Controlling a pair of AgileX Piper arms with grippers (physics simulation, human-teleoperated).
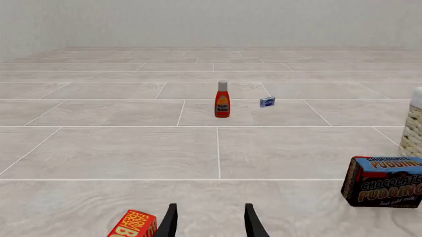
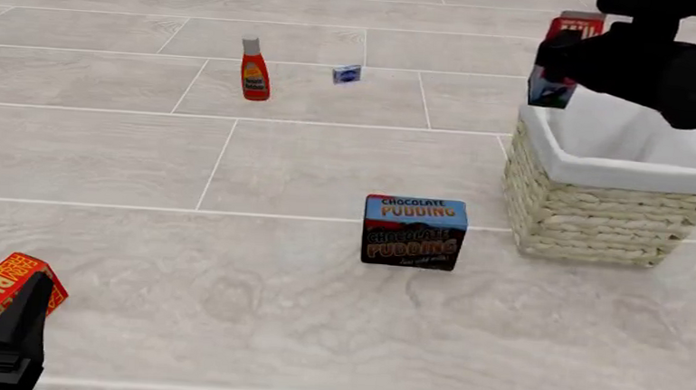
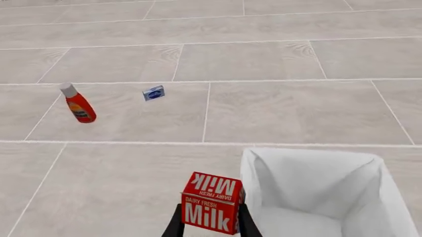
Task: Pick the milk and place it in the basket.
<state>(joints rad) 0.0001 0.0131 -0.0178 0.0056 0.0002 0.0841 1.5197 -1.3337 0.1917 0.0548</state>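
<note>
My right gripper [image 3: 211, 219] is shut on the milk [image 3: 212, 206], a red carton with white "Milk" lettering. In the front view the milk [image 2: 562, 58] hangs in the air at the far left corner of the basket [image 2: 601, 215], above its rim. The basket is pale wicker with a white cloth lining [image 3: 310, 197], and nothing shows inside it. My left gripper [image 1: 209, 223] is open and empty, low over the floor near the front left.
A "Chocolate Pudding" box [image 2: 414, 232] stands just left of the basket. A red ketchup bottle [image 2: 254, 70] and a small blue box [image 2: 347, 74] stand farther back. A red butter box [image 2: 4, 294] lies beside the left gripper.
</note>
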